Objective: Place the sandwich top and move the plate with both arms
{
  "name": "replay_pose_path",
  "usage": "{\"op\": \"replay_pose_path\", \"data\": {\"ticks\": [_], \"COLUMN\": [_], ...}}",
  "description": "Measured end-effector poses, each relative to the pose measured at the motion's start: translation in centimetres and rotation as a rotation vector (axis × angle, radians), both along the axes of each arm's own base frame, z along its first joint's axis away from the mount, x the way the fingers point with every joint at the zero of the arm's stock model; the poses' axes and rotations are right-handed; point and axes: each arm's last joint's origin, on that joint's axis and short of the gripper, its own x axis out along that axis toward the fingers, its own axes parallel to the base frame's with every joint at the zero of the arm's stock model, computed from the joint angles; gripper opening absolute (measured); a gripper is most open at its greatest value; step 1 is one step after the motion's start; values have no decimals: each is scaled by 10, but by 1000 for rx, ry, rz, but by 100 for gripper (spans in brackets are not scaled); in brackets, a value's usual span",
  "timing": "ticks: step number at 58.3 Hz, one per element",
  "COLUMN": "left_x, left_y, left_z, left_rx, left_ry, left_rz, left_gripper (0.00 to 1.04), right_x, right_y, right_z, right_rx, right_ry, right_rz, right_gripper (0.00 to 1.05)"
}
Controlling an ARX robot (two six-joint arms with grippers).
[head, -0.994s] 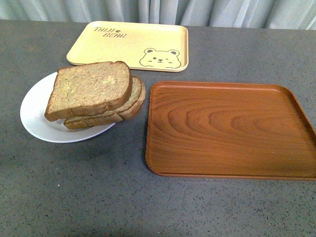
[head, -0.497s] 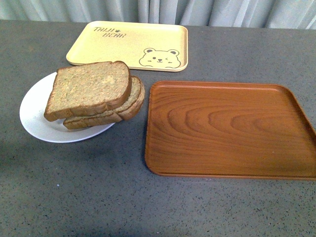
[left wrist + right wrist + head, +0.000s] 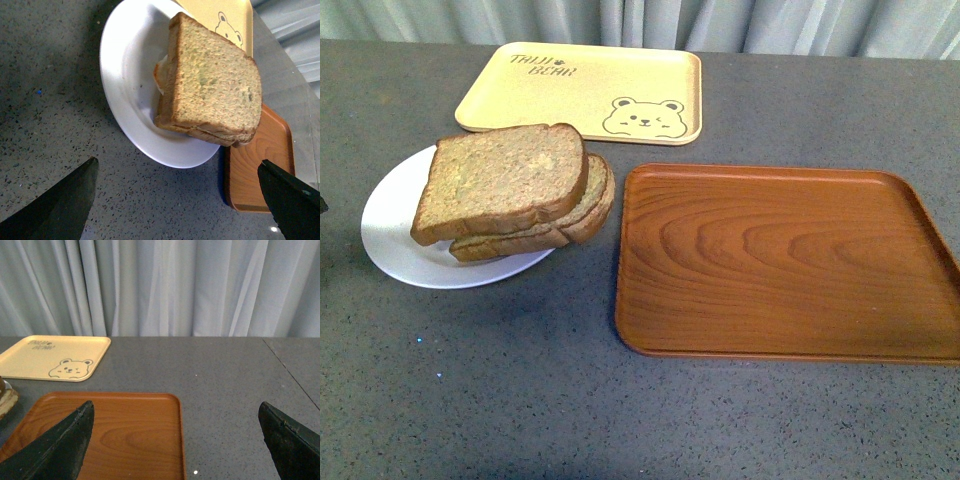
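The grey speckled table is carrying everything in view. The brown wooden tray is lying on the robot's right side, its grain showing across the whole floor. The pale yellow tray is lying further back, near the curtain, and is showing only its printed bear and lettering.

The white plate is sitting on the left, just beside the wooden tray's near corner but apart from it. It is holding a bread stack. The sandwich top is lying on that stack: a thick, squarish brown slice with darker crust, resting slightly tilted and overhanging the plate's rim toward the wooden tray. A rounded lower slice is protruding beneath it. In the left wrist view a pale layer is peeking out between the two.

The left gripper is hovering over the table beside the plate, jaws spread wide and gripping nothing. The right gripper is hanging back short of the wooden tray, equally wide apart and holding nothing.

Count: two trays, one plate, two discernible slices.
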Motion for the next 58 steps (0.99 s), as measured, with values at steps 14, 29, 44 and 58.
{"op": "replay_pose_path", "data": {"ticks": [14, 29, 44, 58], "left_x": [14, 34, 56, 69], "left_y": [-9, -15, -15, -20], "left_z": [-17, -29, -31, -39], "left_rx": [-18, -63, -134, -193], "left_ry": [52, 91, 119, 177], "left_rz": [1, 21, 83, 146], "left_gripper": [96, 96, 96, 96], "right_x": [0, 0, 0, 0], "right_y": [0, 0, 0, 0], "right_z": [0, 0, 0, 0], "right_rx": [0, 0, 0, 0], "right_ry": [0, 0, 0, 0], "right_rz": [0, 0, 0, 0], "right_gripper": [96, 96, 96, 96]}}
